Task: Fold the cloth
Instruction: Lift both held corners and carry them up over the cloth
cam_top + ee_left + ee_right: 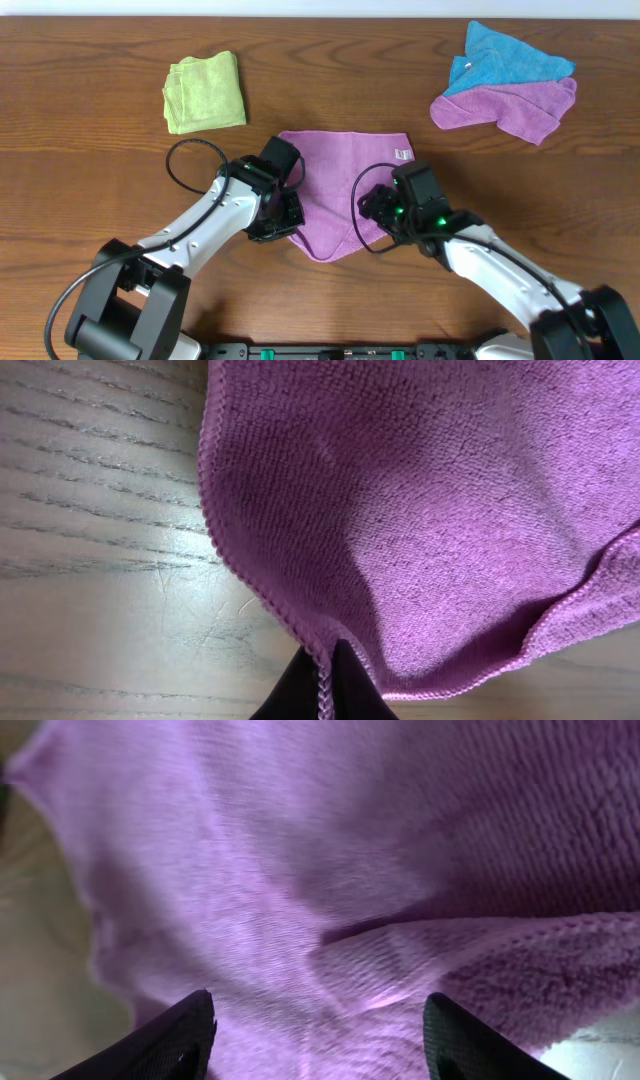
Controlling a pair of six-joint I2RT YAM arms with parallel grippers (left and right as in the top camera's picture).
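Observation:
The cloth (345,175), magenta-purple with a small white label (404,154) at its right edge, lies partly folded in the middle of the table, tapering to a point at the front. My left gripper (283,213) sits at its left edge. In the left wrist view it (322,688) is shut on the cloth's stitched hem (262,596). My right gripper (377,208) hovers over the cloth's right side. Its dark fingers (178,1038) stand wide apart in the right wrist view, with rumpled cloth (330,910) spread beneath and between them, not pinched.
A folded light green cloth (205,92) lies at the back left. A blue cloth (505,58) rests on a lavender cloth (510,105) at the back right. Bare wooden table (90,190) surrounds the arms.

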